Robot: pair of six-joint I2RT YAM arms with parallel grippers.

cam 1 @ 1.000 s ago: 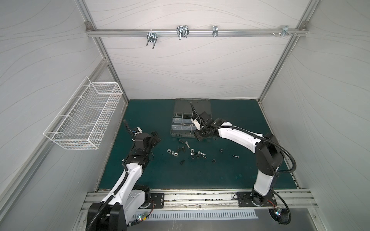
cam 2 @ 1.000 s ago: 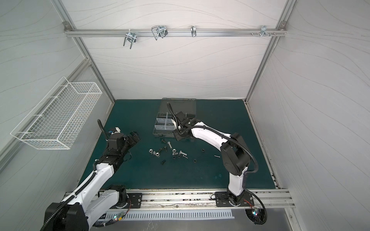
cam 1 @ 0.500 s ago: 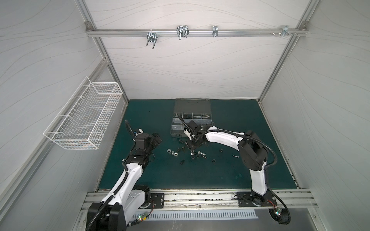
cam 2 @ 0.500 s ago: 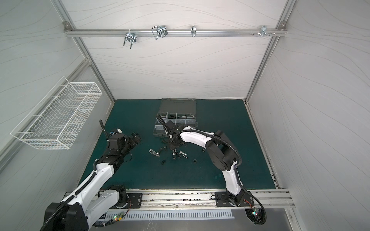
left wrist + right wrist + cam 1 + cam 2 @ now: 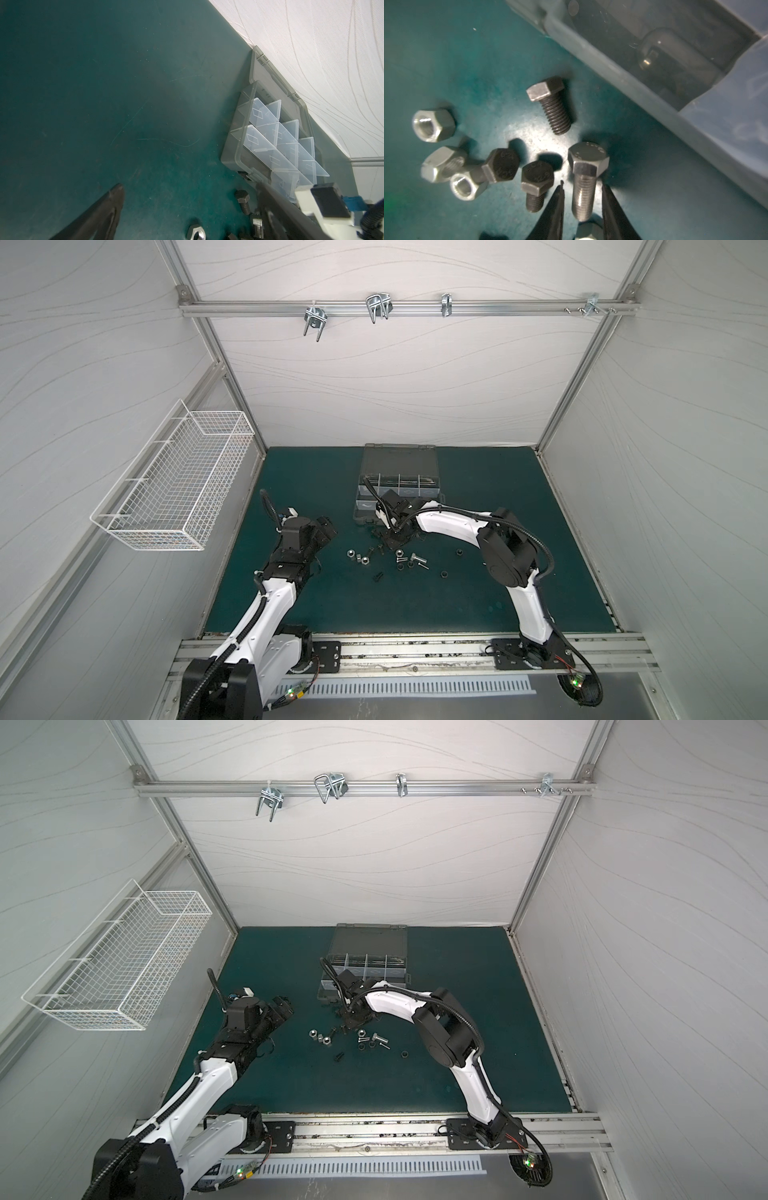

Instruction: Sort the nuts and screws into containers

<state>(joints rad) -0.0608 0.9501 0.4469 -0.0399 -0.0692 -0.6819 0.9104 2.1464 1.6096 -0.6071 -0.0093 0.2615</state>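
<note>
Loose screws and nuts lie on the green mat in front of the open grey case with its clear-walled containers. My right gripper is low on the mat by the case's front edge. Its jaws are open and straddle the shank of a silver hex bolt, with a small gap on each side. Beside it lie black bolts and silver nuts. My left gripper hovers wide open left of the pile, holding nothing. Both top views show the right gripper.
More silver nuts, a silver bolt and black ring nuts are spread across the mat's middle. A white wire basket hangs on the left wall. U-shaped hooks hang from the rail on the back wall.
My right gripper has come from above the case down and left to the pile on the mat, and its jaws have narrowed around a silver bolt. The left arm has stayed still.
</note>
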